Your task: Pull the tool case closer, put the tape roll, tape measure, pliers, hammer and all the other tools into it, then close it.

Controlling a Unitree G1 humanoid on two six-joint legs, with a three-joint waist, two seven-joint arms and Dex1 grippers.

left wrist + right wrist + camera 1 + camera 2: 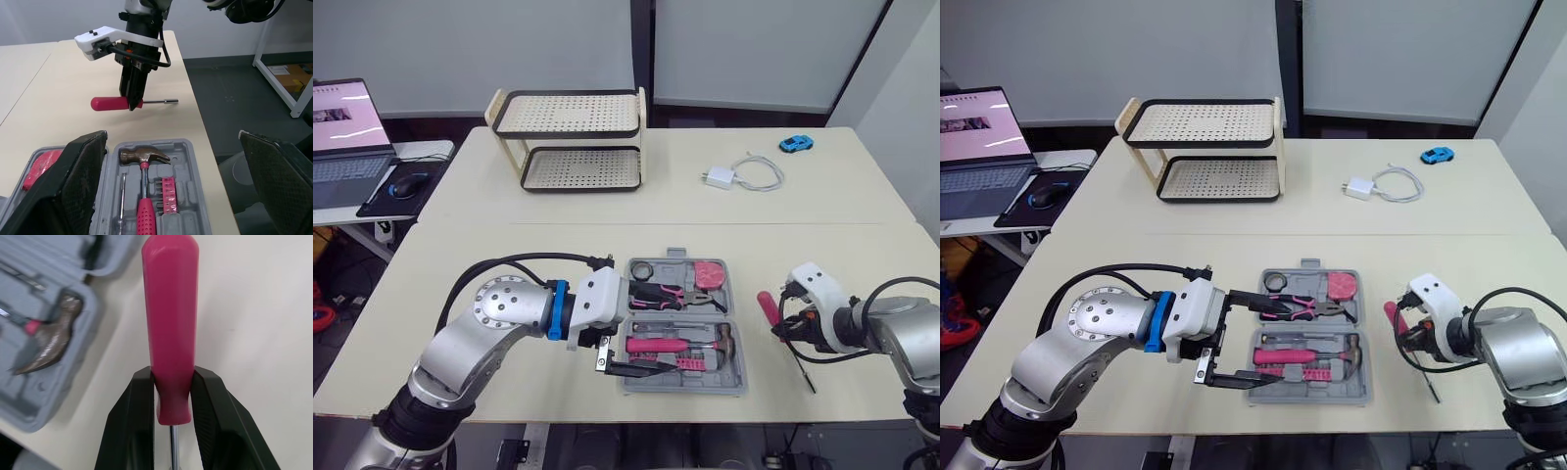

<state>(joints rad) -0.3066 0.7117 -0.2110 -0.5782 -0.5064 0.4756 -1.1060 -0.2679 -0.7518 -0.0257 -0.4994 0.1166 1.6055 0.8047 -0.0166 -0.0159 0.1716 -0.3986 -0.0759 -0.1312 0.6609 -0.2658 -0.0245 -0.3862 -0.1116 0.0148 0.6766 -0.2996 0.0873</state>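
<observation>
The grey tool case (736,384) lies open near the table's front edge. It holds a tape roll (641,268), pliers (671,294), a pink tape measure (710,274) and a hammer (690,345). My left gripper (636,343) is open at the case's left side. Its fingers (78,186) stand wide apart on either side of the hammer compartment (195,196). To the right of the case, my right gripper (793,328) is shut on a pink-handled screwdriver (171,323). The screwdriver's shaft (803,370) points toward the front edge, just above the table.
A two-tier perforated rack (573,137) stands at the back of the table. A white charger with cable (744,174) and a blue toy car (795,143) lie at the back right. A laptop (347,127) and a mouse (408,184) sit on a side desk at the left.
</observation>
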